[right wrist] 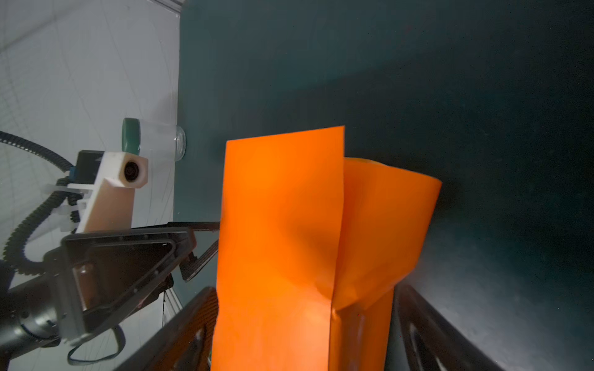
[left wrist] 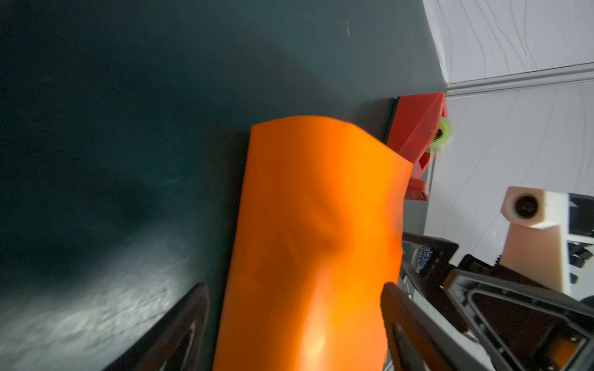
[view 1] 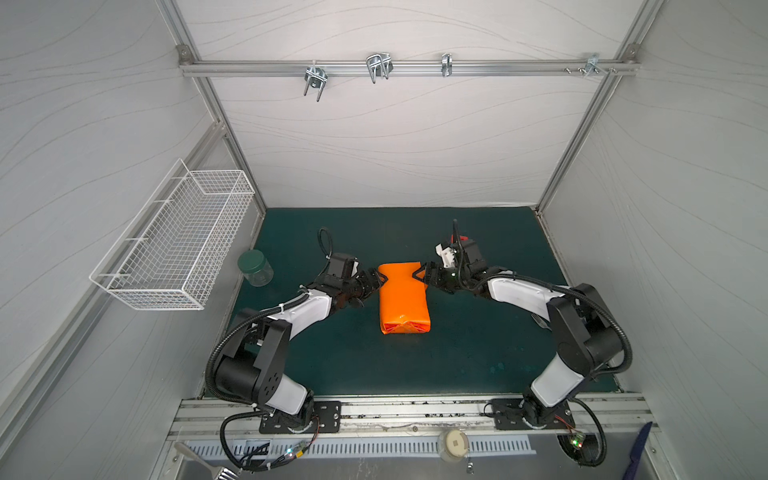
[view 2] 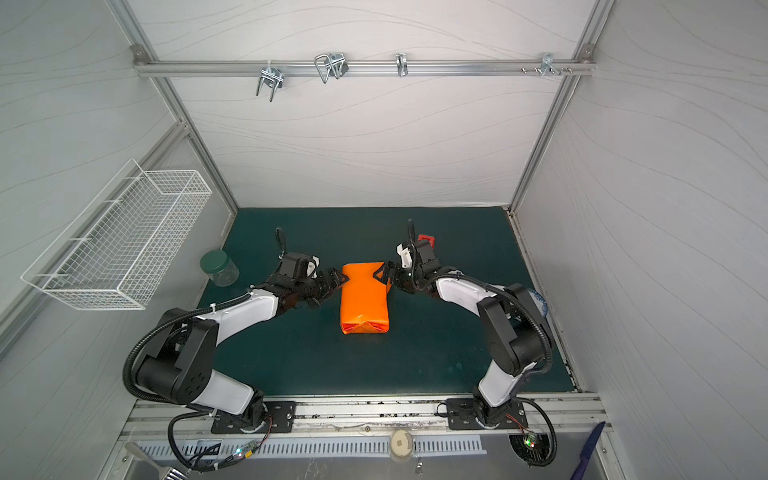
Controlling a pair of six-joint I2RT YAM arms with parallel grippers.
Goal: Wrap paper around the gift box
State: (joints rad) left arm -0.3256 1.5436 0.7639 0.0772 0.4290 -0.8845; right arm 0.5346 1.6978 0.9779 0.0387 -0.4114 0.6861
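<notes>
Left end effector (view 1: 378,279) and right end effector (view 1: 419,275) both have jaws apart, with the paper (view 1: 402,299) and its unfolded end between them. Its long axis lies crosswise to both, and I'd call neither nearer.

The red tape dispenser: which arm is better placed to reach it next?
Probably the right. The red tape dispenser stands just behind the right gripper, on that arm's side. The left gripper is beyond the paper and would have to cross it.
</notes>
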